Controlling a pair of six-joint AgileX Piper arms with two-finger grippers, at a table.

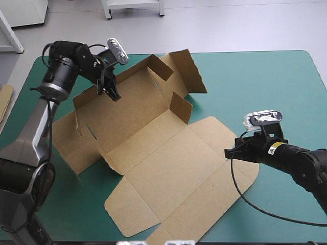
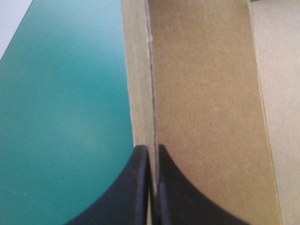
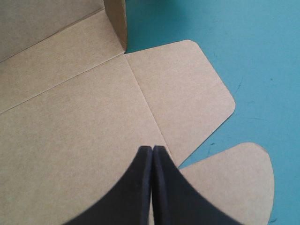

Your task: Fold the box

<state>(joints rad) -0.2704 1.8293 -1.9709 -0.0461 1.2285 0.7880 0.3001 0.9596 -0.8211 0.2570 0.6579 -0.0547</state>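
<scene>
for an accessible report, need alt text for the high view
A brown box lies half folded on a teal-green table, far walls raised, lid flat toward the near edge. The left gripper is shut on the top edge of a raised wall; the right gripper, shut, is over the lid's right flap.

Light: bright, even and diffuse, from overhead; no hard-edged shadow in any view. High view: teal-green cover (image 1: 265,76) matt, free of glare; soft shade on the box (image 1: 153,143) at the foot of its raised walls, and a narrow soft shadow on the cover along its lifted edges. Left wrist view: cover with a pale sheen toward its middle; board panel ahead of the left gripper (image 2: 153,152) shaded darker than the panel beside it. Right wrist view: board evenly lit; thin dark shadow line under the rounded flaps; upright wall's inner face dimmer; right gripper (image 3: 152,149) with dull black fingers (image 3: 131,192), no highlights.
</scene>
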